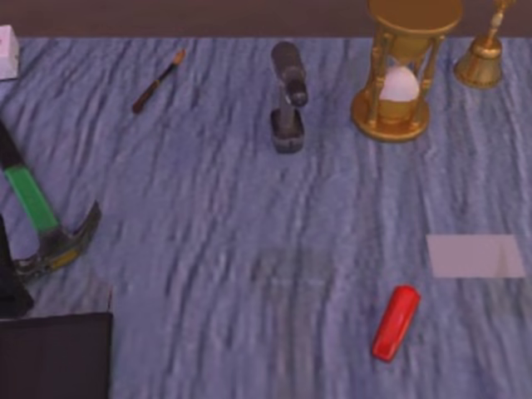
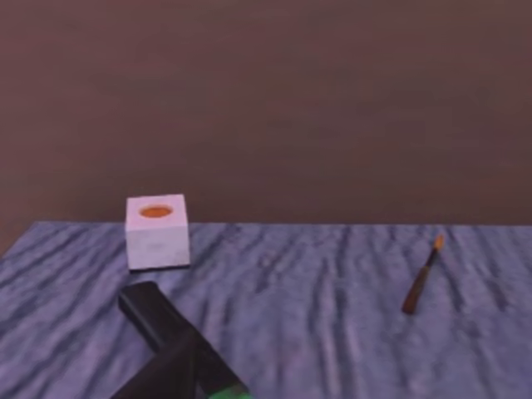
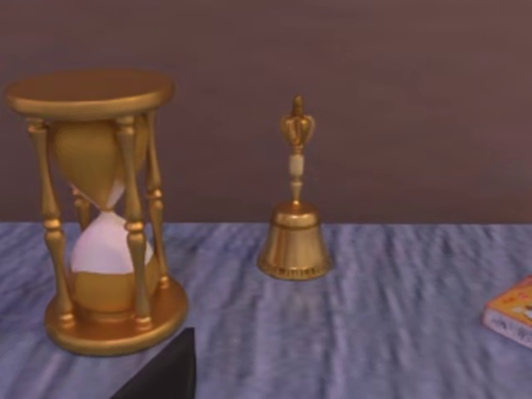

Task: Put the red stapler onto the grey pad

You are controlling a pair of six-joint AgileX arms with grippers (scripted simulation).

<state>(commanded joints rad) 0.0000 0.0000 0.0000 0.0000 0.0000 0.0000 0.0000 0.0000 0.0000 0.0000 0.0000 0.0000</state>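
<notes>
The red stapler [image 1: 396, 322] lies flat on the table at the front right, its length running slightly on a slant. The grey pad [image 1: 475, 255] lies bare just behind it and to its right, a short gap away. Neither wrist view shows the stapler or the pad. My left gripper [image 1: 10, 278] is a dark shape at the table's left edge beside the hammer, far from the stapler. Of my right gripper only a dark tip [image 3: 170, 374] shows in the right wrist view, in front of the hourglass; the top view does not show it.
A green-handled hammer [image 1: 37, 212] lies at the left, a black square panel [image 1: 54, 356] at the front left. Along the back stand a white box [image 2: 156, 231], a small brush [image 1: 158, 81], a dark microphone [image 1: 288, 96], a gold hourglass [image 1: 399, 75] and a gold bell [image 1: 480, 58].
</notes>
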